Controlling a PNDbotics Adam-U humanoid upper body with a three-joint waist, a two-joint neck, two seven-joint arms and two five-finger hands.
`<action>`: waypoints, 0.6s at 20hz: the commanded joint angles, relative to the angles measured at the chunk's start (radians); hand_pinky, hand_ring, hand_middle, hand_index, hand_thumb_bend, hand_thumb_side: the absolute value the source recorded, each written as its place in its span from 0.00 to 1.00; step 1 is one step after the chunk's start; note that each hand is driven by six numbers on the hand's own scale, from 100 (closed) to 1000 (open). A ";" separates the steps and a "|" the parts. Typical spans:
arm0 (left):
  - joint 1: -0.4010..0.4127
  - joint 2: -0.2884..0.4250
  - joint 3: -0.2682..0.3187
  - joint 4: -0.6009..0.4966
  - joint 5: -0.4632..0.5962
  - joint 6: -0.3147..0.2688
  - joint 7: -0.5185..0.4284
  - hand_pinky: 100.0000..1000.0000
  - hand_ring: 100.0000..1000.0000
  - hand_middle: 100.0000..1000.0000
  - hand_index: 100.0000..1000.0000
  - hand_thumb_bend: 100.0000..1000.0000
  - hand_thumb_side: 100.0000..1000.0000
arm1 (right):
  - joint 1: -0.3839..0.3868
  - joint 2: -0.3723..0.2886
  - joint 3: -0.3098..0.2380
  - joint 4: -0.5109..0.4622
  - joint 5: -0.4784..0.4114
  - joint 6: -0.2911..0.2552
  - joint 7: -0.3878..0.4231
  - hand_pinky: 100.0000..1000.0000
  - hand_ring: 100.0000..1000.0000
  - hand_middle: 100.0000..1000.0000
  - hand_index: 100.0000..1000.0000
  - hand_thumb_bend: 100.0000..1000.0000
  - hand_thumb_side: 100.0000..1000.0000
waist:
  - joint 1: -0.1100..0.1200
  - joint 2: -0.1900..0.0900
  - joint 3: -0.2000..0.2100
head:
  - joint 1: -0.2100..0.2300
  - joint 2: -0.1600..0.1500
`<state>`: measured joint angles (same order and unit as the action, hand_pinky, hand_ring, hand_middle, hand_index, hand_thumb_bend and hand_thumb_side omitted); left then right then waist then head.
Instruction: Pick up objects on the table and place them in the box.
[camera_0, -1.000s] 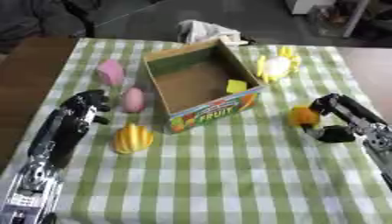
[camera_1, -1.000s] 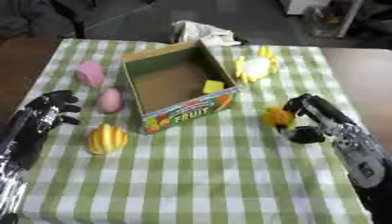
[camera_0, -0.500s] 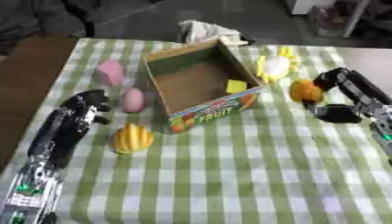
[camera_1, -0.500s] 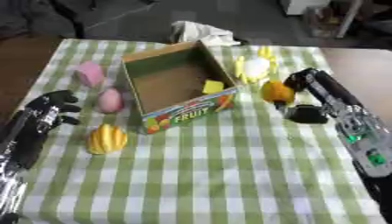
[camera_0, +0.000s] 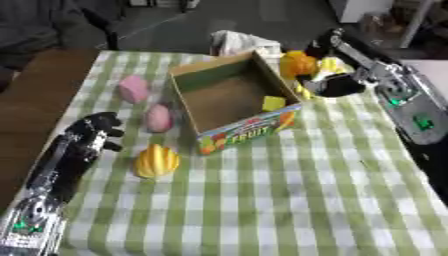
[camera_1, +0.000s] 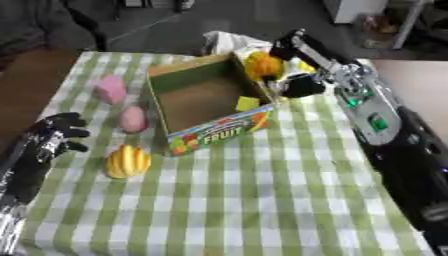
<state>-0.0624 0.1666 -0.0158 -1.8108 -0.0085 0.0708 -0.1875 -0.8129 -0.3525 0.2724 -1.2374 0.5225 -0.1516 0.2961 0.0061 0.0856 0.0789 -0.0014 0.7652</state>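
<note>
The right hand (camera_0: 337, 75) has carried the orange fruit (camera_0: 297, 63), fingers curled round it, up from the tablecloth to just above the box (camera_0: 229, 102) rim's far right corner, while the left hand (camera_0: 94, 135) stays curled, empty, near the tabletop's left edge.

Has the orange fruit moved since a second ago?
Yes. The orange fruit, held in the right hand, has gone from the cloth right of the box up to its far right corner.

Box (camera_0: 232, 100) mid-table, three fruits (camera_0: 157, 161) left of it (one perhaps a peach), cloth (camera_0: 238, 42) behind
</note>
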 joint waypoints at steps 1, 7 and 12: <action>-0.012 0.005 -0.007 -0.010 0.004 -0.002 -0.010 0.57 0.68 0.65 0.77 0.06 0.59 | -0.081 0.067 -0.001 0.072 0.053 -0.003 0.038 0.67 0.65 0.43 0.57 0.13 0.02 | 0.005 -0.008 0.007 | -0.018 0.005; -0.021 0.003 -0.016 -0.010 0.006 -0.003 -0.020 0.57 0.68 0.65 0.77 0.06 0.59 | -0.190 0.185 -0.009 0.242 0.157 -0.009 0.108 0.69 0.71 0.56 0.73 0.17 0.12 | 0.008 0.002 0.032 | -0.051 0.005; -0.023 0.001 -0.018 -0.009 0.006 -0.003 -0.024 0.57 0.68 0.65 0.77 0.06 0.59 | -0.187 0.225 -0.022 0.383 0.246 0.016 0.078 0.70 0.73 0.63 0.79 0.24 0.26 | 0.009 0.004 0.043 | -0.062 0.005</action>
<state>-0.0728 0.1659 -0.0335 -1.8102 -0.0050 0.0689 -0.2080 -0.9790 -0.1281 0.2616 -0.8751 0.7440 -0.1444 0.3829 0.0110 0.0991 0.1218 -0.0594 0.7652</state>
